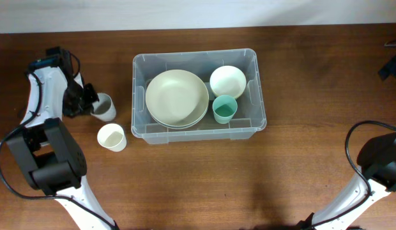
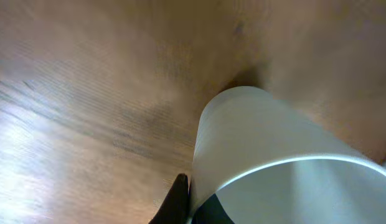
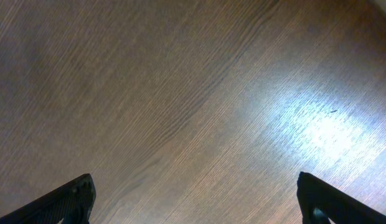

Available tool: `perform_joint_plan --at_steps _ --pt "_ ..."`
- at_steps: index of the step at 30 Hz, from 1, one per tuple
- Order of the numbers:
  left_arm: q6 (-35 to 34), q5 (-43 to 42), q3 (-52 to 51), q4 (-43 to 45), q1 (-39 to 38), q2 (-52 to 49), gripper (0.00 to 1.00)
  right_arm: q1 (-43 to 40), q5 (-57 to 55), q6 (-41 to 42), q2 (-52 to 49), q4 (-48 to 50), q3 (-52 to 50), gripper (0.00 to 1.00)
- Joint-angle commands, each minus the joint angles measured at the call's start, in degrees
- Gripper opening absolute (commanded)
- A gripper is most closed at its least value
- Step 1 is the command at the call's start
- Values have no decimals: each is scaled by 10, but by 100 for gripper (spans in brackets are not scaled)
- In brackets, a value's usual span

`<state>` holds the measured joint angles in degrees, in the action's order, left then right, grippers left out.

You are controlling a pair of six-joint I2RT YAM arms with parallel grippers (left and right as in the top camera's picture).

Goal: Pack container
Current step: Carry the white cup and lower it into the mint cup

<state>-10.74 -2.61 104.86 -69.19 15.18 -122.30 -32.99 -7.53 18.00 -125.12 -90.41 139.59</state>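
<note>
At the middle of the surface (image 1: 198, 185) sits the container (image 1: 195, 55), its long side running from 9 to 3 o'clock. It is already partly filled. A stack of wide cream bowls (image 1: 177, 98) takes its 9 o'clock half, while a white bowl (image 1: 227, 81) at about 1 o'clock and a teal cup (image 1: 224, 108) at about 4 o'clock share the other half. The big pieces lie flat, and the small ones stand upright beside them, which saves room.

Two cups are not yet packed. A grey cup (image 1: 106, 107) stands outside at 9 o'clock of the container, and a cream cup (image 1: 112, 137) stands near it at about 8 o'clock.

The left pincer (image 1: 91, 104) is at the grey cup's 9 o'clock rim. In the left wrist view one dark finger (image 2: 178, 198) lies against the outside of the frosted wall, and a dark shape shows through it from inside. The pincer therefore looks pinched narrow on the wall, a hold that suits lifting a thin cup upright.

The right pincer (image 3: 193, 190) hangs wide apart over bare wood, holding nothing, well clear at the 3 o'clock side.

I judge the free space beside the teal cup to be the likely spot.
</note>
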Motion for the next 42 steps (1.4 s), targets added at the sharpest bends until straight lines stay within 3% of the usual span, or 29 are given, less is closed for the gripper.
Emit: perform_joint_plan --at_steps 1,7,14,26,36,42 --pt "1 -21 102 -10 3 15 1 -4 -7 2 -7 0 -2 99" --pt "1 -29 320 -107 -22 15 1 -4 -7 2 -7 0 -2 99" --pt "48 -40 473 -169 -156 15 1 -4 -7 2 -7 0 -2 99" --pt "78 -30 434 -152 -421 3 1 -4 -7 2 -7 0 -2 99" --pt "78 -39 307 -124 -490 -21 1 -4 -7 2 -7 0 -2 99" --pt "78 -40 290 -109 -499 -44 1 -4 -7 2 -7 0 -2 99"
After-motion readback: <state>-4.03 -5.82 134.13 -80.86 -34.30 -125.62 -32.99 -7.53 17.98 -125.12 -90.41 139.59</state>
